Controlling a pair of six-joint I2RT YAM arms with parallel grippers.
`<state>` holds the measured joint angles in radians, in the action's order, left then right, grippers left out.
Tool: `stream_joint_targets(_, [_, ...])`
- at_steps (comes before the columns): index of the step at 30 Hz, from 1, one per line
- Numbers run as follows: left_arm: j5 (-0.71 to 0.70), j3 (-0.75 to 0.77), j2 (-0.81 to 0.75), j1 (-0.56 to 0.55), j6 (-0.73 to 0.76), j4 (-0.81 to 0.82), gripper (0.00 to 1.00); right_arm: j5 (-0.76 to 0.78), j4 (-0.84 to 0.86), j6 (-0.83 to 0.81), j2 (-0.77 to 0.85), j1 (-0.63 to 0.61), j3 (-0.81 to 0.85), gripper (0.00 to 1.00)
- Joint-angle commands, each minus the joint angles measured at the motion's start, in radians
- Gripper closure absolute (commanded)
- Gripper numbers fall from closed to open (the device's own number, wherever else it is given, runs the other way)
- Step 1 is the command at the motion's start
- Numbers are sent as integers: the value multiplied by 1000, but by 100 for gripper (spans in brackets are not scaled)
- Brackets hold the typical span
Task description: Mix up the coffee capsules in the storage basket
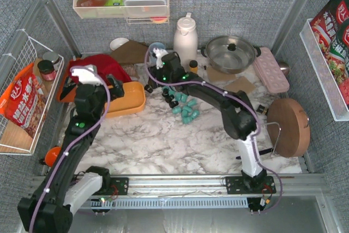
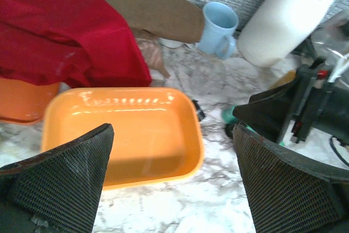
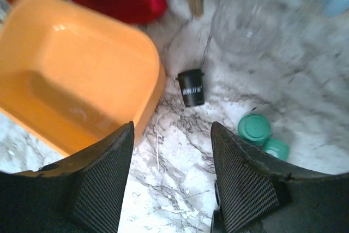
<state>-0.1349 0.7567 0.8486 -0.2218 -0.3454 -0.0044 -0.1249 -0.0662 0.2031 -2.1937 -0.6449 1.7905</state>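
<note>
The orange storage basket (image 1: 134,103) lies left of centre and shows nothing inside (image 2: 199,145) (image 3: 155,77). The coffee capsules sit outside it on the marble: a teal heap (image 1: 185,107), black ones (image 1: 170,97), and one black capsule on its side (image 3: 191,87) just off the basket's corner. Two teal capsules (image 3: 254,129) show beside my right finger. My right gripper (image 3: 172,156) (image 1: 158,80) hovers over bare marble between basket and heap, open and holding nothing. My left gripper (image 2: 172,135) (image 1: 92,87) is wide open over the basket's left side.
A red cloth (image 1: 95,66) lies behind the basket, a blue mug (image 2: 218,25) and white thermos (image 1: 185,34) beyond it. A steel pot (image 1: 230,53), pink egg tray (image 1: 271,69) and round wooden board (image 1: 289,126) fill the right. A clear glass (image 3: 242,23) stands near the black capsule.
</note>
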Motion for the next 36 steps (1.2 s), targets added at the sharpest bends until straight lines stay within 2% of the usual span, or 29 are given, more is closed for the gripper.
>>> stream_joint_targets(1, [-77,81,121,-81,-121,-34,1,81,125,-3,159,6,-123,37])
stream_joint_targets(5, [-219,228,351,-207,-232,-117,1,209,88,-1,335,14,-277,37])
stream_joint_targets(9, [-268,391,547,-236,-460,-213,1,309,41,-3,504,28,-439,36])
stream_joint_targets(11, [-298,483,648,-243,-525,-288,1,350,20,-20,584,34,-512,36])
stream_joint_targets(15, [-253,728,864,-275,-556,-450,1,411,-9,-80,761,44,-656,35])
stream_joint_targets(18, [-263,873,1008,-317,-561,-512,1,436,-19,-117,884,59,-743,35])
stream_joint_targets(20, [-294,931,1070,-328,-577,-530,4,468,-17,-108,962,71,-785,34])
stream_joint_targets(24, [-364,1014,1191,-327,-603,-556,21,438,-10,-91,1093,86,-868,34])
stream_joint_targets(26, [-404,1078,1258,-328,-656,-618,25,436,-16,-91,1146,87,-892,34])
stream_joint_targets(29, [-435,1176,1346,-328,-725,-716,25,447,-21,-100,1203,88,-920,34])
stream_joint_targets(36, [-474,1283,1464,-329,-873,-853,23,450,-30,-111,1253,91,-930,34])
